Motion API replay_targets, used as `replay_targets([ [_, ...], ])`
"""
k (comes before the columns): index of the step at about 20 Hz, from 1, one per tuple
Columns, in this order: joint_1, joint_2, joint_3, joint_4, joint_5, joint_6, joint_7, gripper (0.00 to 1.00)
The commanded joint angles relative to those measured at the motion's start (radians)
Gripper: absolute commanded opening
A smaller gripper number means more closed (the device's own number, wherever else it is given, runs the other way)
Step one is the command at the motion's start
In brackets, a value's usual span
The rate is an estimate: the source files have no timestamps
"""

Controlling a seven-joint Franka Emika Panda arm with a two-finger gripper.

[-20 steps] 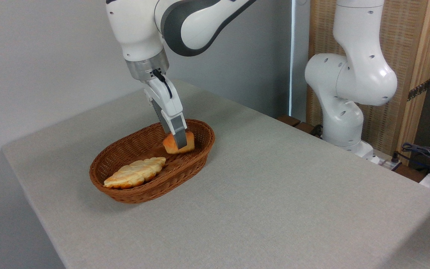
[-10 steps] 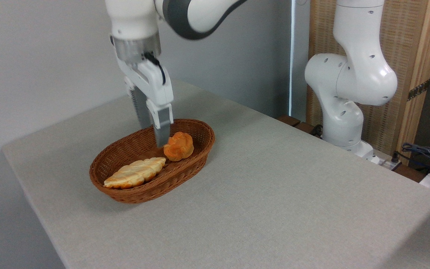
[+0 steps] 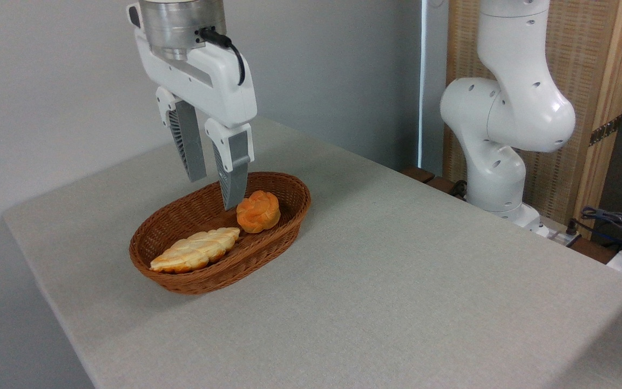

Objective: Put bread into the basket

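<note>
The bread [image 3: 258,210], a small round orange-golden bun with a knotted top, lies inside the basket [image 3: 178,281], at its upper right end a little left of the frame's centre. It rests on the woven floor and nothing grips it. Beside it, toward the lower left end of the same basket, lies a paler, longer, leaf-shaped loaf [image 3: 195,249]; the two are near each other, and whether they touch cannot be told.

The hand [image 3: 215,190] hangs above the basket, just left of the bun, with its two fingers spread apart and nothing between them. The nearer finger's tip sits in front of the basket's inner wall in the picture, beside the bun's left edge, but it looks to be clear of it (depth is hard to read from this one view). The hand's white body and metal wrist fill the upper left of the frame.

As a judgement, the task looks finished: the bun is in the basket, free of the hand, and lying steady. What is left is only for the arm [image 3: 505,108] to draw clear.

The basket stands on the grey cloth-covered bench [image 3: 397,281], toward its left half. The arm's white base rises at the bench's far right edge, before a wooden panel [image 3: 602,81], with some cables [image 3: 613,221] at the right border.
</note>
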Motion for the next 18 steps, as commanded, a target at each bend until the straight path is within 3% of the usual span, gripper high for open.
replay_targets([
  [1, -0.008, 0.027, -0.005, 0.037, 0.033, -0.039, -0.052, 1.0],
  [14, -0.041, -0.039, 0.025, -0.062, 0.048, -0.024, -0.039, 1.0],
  [17, -0.059, -0.042, 0.059, -0.062, 0.048, -0.025, -0.016, 1.0],
  [18, -0.091, -0.042, 0.085, -0.061, 0.048, -0.025, -0.016, 1.0],
])
